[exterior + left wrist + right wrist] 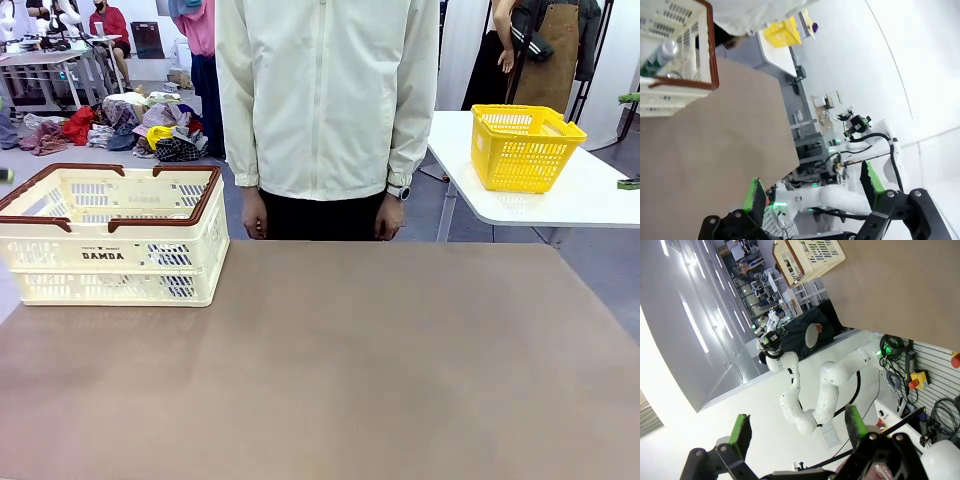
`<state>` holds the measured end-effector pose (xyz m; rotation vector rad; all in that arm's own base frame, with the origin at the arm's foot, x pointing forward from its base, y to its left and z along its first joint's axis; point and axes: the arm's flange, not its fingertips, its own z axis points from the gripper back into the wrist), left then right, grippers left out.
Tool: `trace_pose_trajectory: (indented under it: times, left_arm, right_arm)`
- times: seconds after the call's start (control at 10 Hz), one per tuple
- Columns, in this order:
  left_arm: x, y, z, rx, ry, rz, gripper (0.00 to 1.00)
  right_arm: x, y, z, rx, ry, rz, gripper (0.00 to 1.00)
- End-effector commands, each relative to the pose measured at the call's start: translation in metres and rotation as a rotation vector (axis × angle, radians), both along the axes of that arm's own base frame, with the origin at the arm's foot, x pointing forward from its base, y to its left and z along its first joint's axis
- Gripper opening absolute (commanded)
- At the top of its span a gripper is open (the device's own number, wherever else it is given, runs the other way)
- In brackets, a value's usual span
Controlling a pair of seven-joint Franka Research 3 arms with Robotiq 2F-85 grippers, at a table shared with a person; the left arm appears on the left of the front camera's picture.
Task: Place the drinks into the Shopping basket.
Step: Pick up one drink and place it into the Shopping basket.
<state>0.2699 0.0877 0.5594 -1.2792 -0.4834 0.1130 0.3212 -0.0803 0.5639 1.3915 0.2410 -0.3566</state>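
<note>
The cream Shopping basket [60, 255] with a dark brown rim stands at the far left of the brown table. In the left wrist view a green and white can with a silver top, one of the drinks [662, 52], lies inside the basket [713, 60]. My left gripper [812, 190] hangs open and empty off the table's side, well away from the basket. My right gripper [796, 427] is also open and empty, held off the table, with the basket [822, 252] far beyond it.
A person in a pale jacket [325, 100] stands at the table's far edge, hands down at the sides. A yellow basket [522, 145] sits on a separate white table at the right. The brown tabletop [350, 360] is bare from centre to right.
</note>
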Motion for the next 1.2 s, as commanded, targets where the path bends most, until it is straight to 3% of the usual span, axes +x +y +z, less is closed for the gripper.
trace_pose_trajectory:
  times: [0.0,0.1,0.2,1.1]
  left_arm:
    - [0.032,-0.006,-0.018,-0.043,0.027,-0.091,1.00]
    - [0.057,-0.022,-0.019,-0.011,0.059,-0.164,1.00]
    - [0.007,0.000,-0.015,-0.031,0.020,-0.031,1.00]
    - [0.007,0.000,-0.015,-0.031,0.020,-0.031,1.00]
  right_arm:
    - [0.001,0.000,0.004,0.015,-0.007,0.002,1.00]
    - [0.001,0.000,0.004,0.015,-0.007,0.002,1.00]
    - [0.001,0.000,0.004,0.015,-0.007,0.002,1.00]
    - [0.001,0.000,0.004,0.015,-0.007,0.002,1.00]
